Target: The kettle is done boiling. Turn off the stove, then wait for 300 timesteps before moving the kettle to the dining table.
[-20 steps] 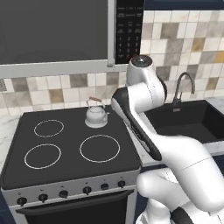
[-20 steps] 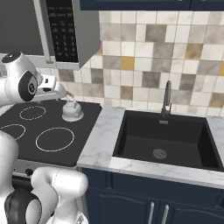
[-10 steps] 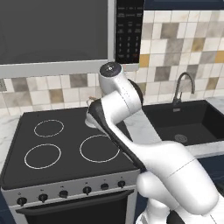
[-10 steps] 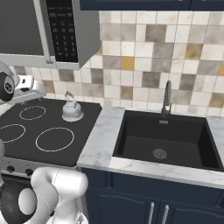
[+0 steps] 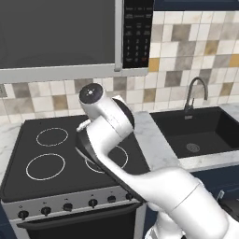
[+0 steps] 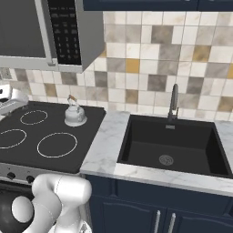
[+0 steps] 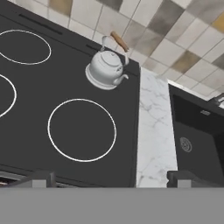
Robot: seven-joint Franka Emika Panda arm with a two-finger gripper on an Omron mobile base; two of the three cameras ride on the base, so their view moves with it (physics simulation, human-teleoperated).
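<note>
The kettle (image 7: 106,65), silver with a brown-orange handle, stands at the back right of the stove (image 7: 65,83), behind the front right ring burner (image 7: 82,129). In the right base view the kettle (image 6: 75,113) sits near the cooktop's (image 6: 50,129) right edge. My gripper (image 7: 111,179) is open, its fingertips (image 7: 41,178) wide apart above the stove's front edge, well short of the kettle and holding nothing. In the left base view my arm (image 5: 105,126) hides the kettle above the stove (image 5: 51,154). The front knobs (image 5: 67,207) run along the range. The dining table is out of view.
A strip of marble counter (image 7: 153,127) separates the stove from the black sink (image 6: 170,145), which has a tall faucet (image 6: 173,102). A dark microwave (image 5: 60,32) hangs over the stove. Tiled wall (image 6: 150,68) closes off the back.
My arm has swung left across the stove, so the hand is now at the right base view's left edge. The kettle has not moved. The gripper has stayed open.
</note>
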